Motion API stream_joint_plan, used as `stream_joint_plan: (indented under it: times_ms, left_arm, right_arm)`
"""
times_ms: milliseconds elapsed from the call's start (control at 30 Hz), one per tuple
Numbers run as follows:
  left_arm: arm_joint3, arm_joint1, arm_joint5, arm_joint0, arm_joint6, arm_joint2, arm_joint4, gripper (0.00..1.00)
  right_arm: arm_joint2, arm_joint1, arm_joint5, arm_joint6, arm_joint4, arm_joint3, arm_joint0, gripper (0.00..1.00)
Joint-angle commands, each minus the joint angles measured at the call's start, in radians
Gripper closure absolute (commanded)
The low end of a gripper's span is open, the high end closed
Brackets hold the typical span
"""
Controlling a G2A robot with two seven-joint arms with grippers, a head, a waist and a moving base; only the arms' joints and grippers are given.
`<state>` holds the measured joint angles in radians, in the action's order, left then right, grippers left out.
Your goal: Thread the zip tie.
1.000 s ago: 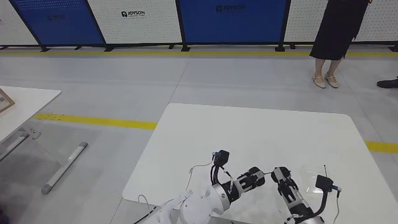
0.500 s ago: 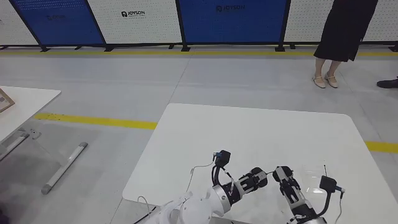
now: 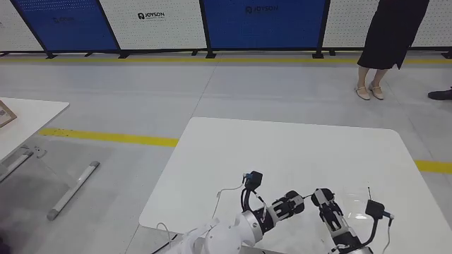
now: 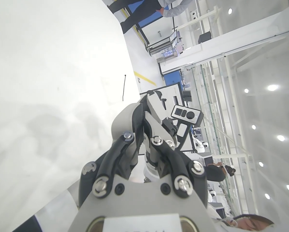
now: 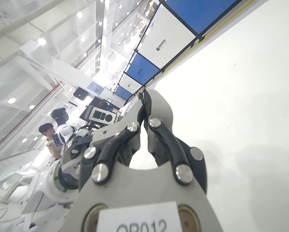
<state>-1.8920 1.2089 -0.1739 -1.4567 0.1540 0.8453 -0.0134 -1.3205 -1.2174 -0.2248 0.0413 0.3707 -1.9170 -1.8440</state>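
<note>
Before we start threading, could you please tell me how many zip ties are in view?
2. One loose zip tie lies on the white table beside the right arm; a second zip tie, mostly hidden, seems pinched in the right gripper. Others may be hidden.

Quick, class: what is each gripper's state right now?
Left gripper: closed; contents cannot be told.
Right gripper: closed on zip tie.

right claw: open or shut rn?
Shut. In the right wrist view the right claw has its fingers pressed together up to the tip, no gap. Cannot tell whether they pinch anything.
</note>
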Motion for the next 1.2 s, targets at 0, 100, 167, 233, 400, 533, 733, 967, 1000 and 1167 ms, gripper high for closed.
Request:
stream_joint_plan:
  times_ms: [0,100,167,233,400,533,733,967,1000,1167]
  left_arm:
    - [0.001,0.001,-0.005,0.002,-0.002,-0.001,-0.003,0.65]
    - [0.003,0.001,-0.009,0.004,-0.006,0.001,-0.004,0.66]
    - [0.005,0.002,-0.008,0.003,-0.008,0.003,-0.002,0.68]
    - [0.006,0.001,-0.006,0.001,-0.01,0.007,0.001,0.71]
    - [0.008,0.0,0.002,-0.005,-0.012,0.02,0.009,0.8]
    - [0.007,-0.001,0.004,-0.009,-0.011,0.026,0.011,0.89]
    - [0.007,0.0,0.0,-0.009,-0.01,0.03,0.014,0.87]
    - [0.008,0.001,-0.003,-0.01,-0.012,0.032,0.017,0.98]
    - [0.008,0.001,-0.003,-0.01,-0.012,0.032,0.016,1.0]
    - [0.008,0.001,-0.006,-0.01,-0.01,0.032,0.013,1.0]
  right_arm:
    - [-0.001,0.0,0.005,-0.007,0.006,0.0,-0.001,1.0]
    - [-0.001,-0.001,0.017,-0.017,0.02,0.001,-0.003,1.0]
    - [0.002,-0.002,0.024,-0.023,0.029,0.0,-0.004,1.0]
    - [0.003,-0.002,0.034,-0.029,0.041,-0.001,-0.003,1.0]
    - [0.008,-0.004,0.046,-0.03,0.059,0.002,-0.001,1.0]
    - [0.013,-0.004,0.044,-0.027,0.067,0.004,0.001,1.0]
    - [0.014,-0.005,0.037,-0.027,0.071,0.006,0.001,1.0]
    - [0.012,-0.005,0.029,-0.029,0.077,0.006,-0.001,1.0]
    - [0.012,-0.005,0.028,-0.03,0.079,0.006,-0.002,1.0]
    - [0.011,-0.005,0.023,-0.031,0.083,0.006,-0.004,1.0]
